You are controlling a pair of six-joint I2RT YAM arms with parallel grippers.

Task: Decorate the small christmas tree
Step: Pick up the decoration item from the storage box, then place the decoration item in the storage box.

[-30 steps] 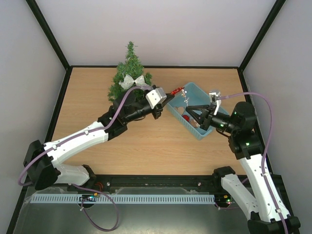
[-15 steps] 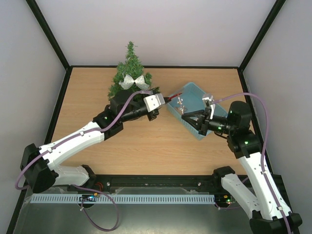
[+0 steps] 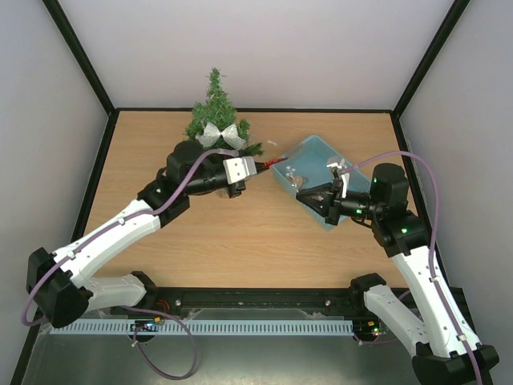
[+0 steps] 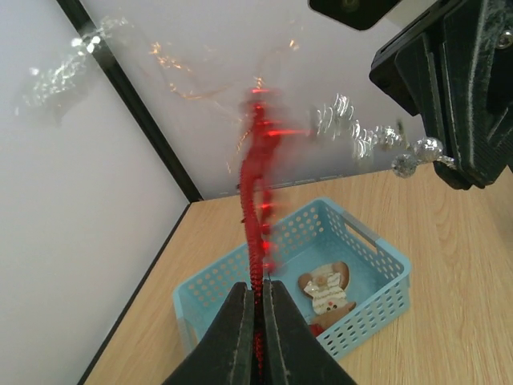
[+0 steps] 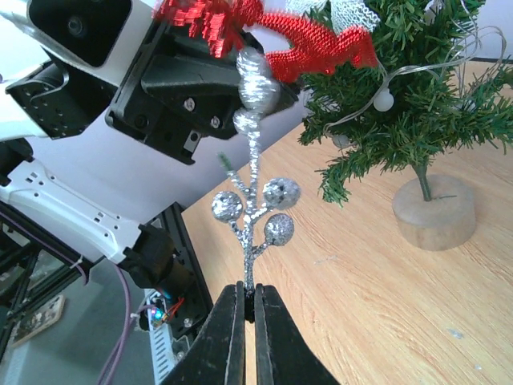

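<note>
A red glitter ornament (image 4: 258,200) is clamped in the left gripper (image 4: 256,293), and a silver twig (image 5: 252,208) in the right gripper (image 5: 248,301). The red ornament is held ready to be hung on the small christmas tree (image 3: 215,120) at the back of the table (image 3: 240,233).

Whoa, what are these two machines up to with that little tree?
Two robot arms are decorating the small christmas tree, which already wears a silver bow. The left claw is shut on a red glittery strand, the right claw on a silver berry sprig. Both pieces are held in the air near a blue basket, where another ornament lies.
</note>
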